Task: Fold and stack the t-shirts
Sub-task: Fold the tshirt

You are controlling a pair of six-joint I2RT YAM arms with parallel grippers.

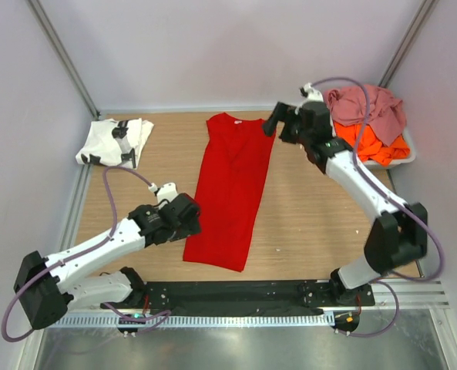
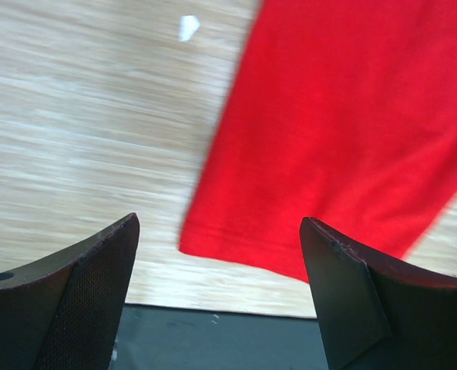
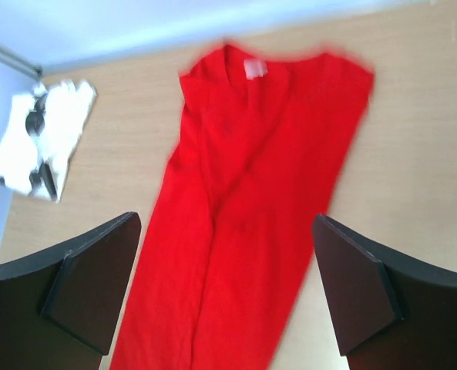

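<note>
- The left arm [image 1: 97, 250] reaches low from 7 o'clock toward centre; the left gripper [image 1: 191, 218] has its jaws spread wide, holding nothing.
- The right arm [image 1: 363, 185] stretches toward 1 o'clock; the right gripper [image 1: 273, 121] is likewise agape.

Top external: high at the near side, looking down on the whole table [image 1: 305, 223]. Left wrist: close over the red t-shirt [image 2: 344, 131] hem, facing the near edge. Right wrist: higher, over its collar half (white t-shirt [image 3: 43, 139] also shared with top view).

The red tee [image 1: 232, 189] is soft matt cloth, lying smooth. The table [image 1: 313, 223] beneath it is pale matt wood grain. The left gripper [image 2: 219, 223], at the tee's hem, has matt black fingers [image 2: 82, 301], one finely dimpled.
</note>
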